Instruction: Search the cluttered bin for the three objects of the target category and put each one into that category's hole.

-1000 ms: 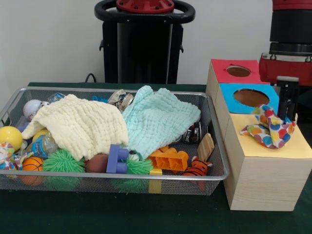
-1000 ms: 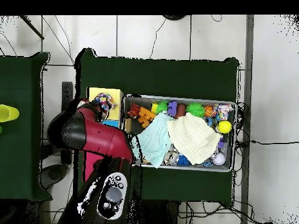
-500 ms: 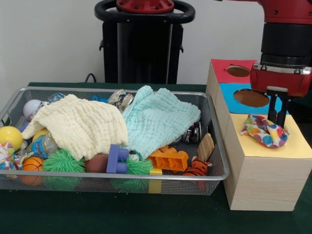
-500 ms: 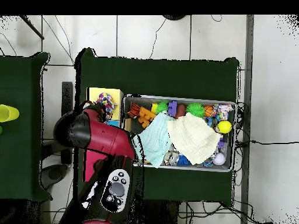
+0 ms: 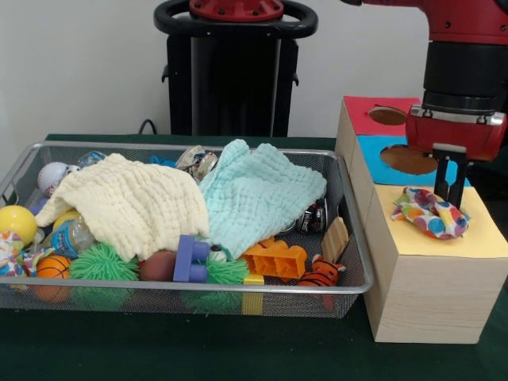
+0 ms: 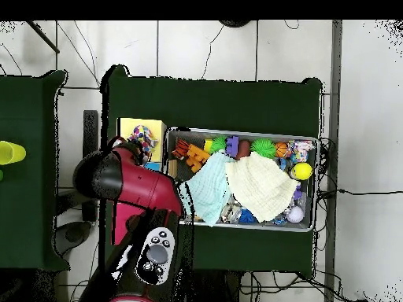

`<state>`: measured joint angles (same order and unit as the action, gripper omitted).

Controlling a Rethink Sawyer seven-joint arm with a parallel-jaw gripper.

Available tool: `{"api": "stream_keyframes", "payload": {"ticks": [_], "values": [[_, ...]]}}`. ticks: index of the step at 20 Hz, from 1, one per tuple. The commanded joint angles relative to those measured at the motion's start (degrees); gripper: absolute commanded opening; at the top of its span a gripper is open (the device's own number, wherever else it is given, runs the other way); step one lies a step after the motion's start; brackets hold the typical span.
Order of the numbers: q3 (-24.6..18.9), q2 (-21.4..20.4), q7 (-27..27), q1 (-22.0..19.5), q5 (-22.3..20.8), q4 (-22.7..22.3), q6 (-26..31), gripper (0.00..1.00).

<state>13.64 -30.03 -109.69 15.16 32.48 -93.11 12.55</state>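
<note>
The claw (image 5: 449, 190) is seen hanging over the yellow top of the wooden box (image 5: 432, 278), its two dark fingers (image 5: 459, 181) pointing down and closed on the cloth below. Directly beneath and just in front of the tips, a polka-dot cloth (image 5: 429, 213) lies crumpled on the yellow panel, whose hole is hidden under it. The tips touch the cloth. Behind the claw, the blue panel hole (image 5: 407, 159) and, farther back, the red panel hole (image 5: 388, 116) are seen uncovered.

Well off to the claw's side, the wire bin (image 5: 349, 238) holds a cream cloth (image 5: 131, 202) and a mint cloth (image 5: 258, 194) draped over mixed toys.

In the overhead view the claw is hidden under the arm (image 6: 130, 182); the cloth (image 6: 142, 138) shows on the box.
</note>
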Motion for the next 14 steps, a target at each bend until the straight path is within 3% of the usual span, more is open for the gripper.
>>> {"api": "stream_keyframes", "payload": {"ticks": [1,2,14], "values": [[-0.9,2.3,-8.0,0.4,-3.0,0.6,7.1,0.0],[-0.2,2.3,-7.8,0.9,-3.3,0.9,7.5,1.0],[-0.5,2.0,-8.0,0.0,-3.6,1.3,9.7,1.0]]}}
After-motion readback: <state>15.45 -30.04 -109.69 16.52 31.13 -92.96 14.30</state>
